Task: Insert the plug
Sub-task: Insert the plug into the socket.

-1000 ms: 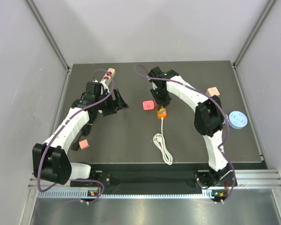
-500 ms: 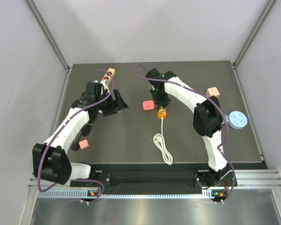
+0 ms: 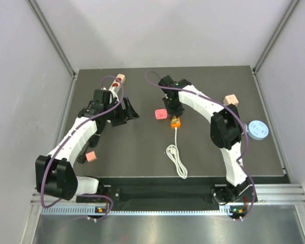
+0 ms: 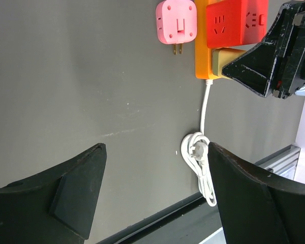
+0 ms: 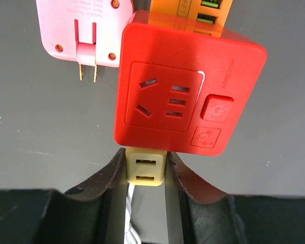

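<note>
Grey table [image 3: 137, 152], right gripper [image 5: 146, 163] pinching cream block [image 5: 146, 172] beside plug [image 5: 185, 96]

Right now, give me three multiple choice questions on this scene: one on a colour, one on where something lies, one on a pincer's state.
1. The cord is: A black; B white; C green.
2. The pink adapter lies: A on the table beside the strip; B atop the strip; C on the cord.
3. The left pincer is: A shut on the cord; B shut on the adapter; C open, empty.

Answers:
1 B, its coil shows white against the dark table.
2 A, it lies flat next to the orange strip.
3 C, its jaws stand wide apart with only table between them.
</note>
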Robot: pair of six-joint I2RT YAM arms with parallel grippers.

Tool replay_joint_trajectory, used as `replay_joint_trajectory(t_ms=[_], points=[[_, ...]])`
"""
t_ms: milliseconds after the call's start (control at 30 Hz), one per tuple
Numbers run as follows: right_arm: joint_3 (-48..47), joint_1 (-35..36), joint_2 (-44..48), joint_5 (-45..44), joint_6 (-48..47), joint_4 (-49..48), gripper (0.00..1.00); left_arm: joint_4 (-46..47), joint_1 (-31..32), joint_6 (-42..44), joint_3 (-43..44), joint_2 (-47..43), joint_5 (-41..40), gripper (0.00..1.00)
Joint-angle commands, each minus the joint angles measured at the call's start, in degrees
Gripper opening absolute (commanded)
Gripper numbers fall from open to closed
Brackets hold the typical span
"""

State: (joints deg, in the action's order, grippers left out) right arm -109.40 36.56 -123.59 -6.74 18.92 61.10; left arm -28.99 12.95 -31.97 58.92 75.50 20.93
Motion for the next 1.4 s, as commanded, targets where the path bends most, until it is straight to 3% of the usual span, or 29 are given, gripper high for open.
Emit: replay_joint_trajectory(t_ms=[0, 567, 800, 1200, 1367], points=[[4.7, -0.2, -5.0, 1.2, 0.0, -4.5, 0.00, 0.0, -0.1, 0.8, -0.1, -1.4, -0.8, 0.85], [19.0, 0.0, -3.1, 1.6, 2.0, -13.1, 0.00, 0.0, -0.2, 0.7, 0.0, -0.9, -1.2, 0.85], [18.7, -0.2, -4.8, 2.5, 1.5, -14.6, 0.00, -0.3, -0.2, 0.7, 0.2, -1.0, -2.0, 0.85], [32.1, 0.3, -0.5, 1.0, 4.4, -24.0, 0.00, -0.1, -0.2, 0.4, 0.9, 0.0, -2.3, 0.85], [32.5, 0.8, -1.0, 0.0, 4.8, -24.3, 0.00, -0.4, -0.2, 0.3, 1.0, -0.1, -3.1, 0.85]])
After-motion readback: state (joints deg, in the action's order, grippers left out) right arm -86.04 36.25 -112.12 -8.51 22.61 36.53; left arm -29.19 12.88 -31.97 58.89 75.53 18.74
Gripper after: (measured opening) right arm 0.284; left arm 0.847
